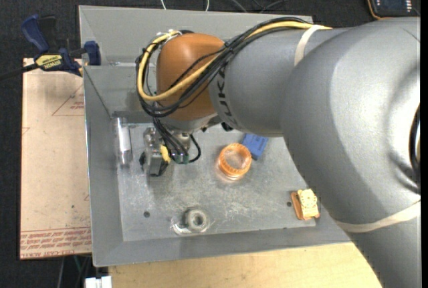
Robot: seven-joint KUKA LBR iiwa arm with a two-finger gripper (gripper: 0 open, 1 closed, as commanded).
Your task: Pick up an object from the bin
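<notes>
The grey arm [321, 86] reaches in from the right. Its orange-covered wrist [187, 76] carries looped cables [144, 73]; the hand [158, 158] points down.

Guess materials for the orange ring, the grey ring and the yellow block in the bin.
Orange ring: likely tinted translucent plastic; floor shows through, glossy.
Grey ring: probably metal; dull silver sheen.
Yellow block: looks like matte plastic with an orange side; unsure.

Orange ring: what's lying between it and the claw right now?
Nothing loose. In the camera view, only bare bin floor separates the claw from the orange ring.
</notes>
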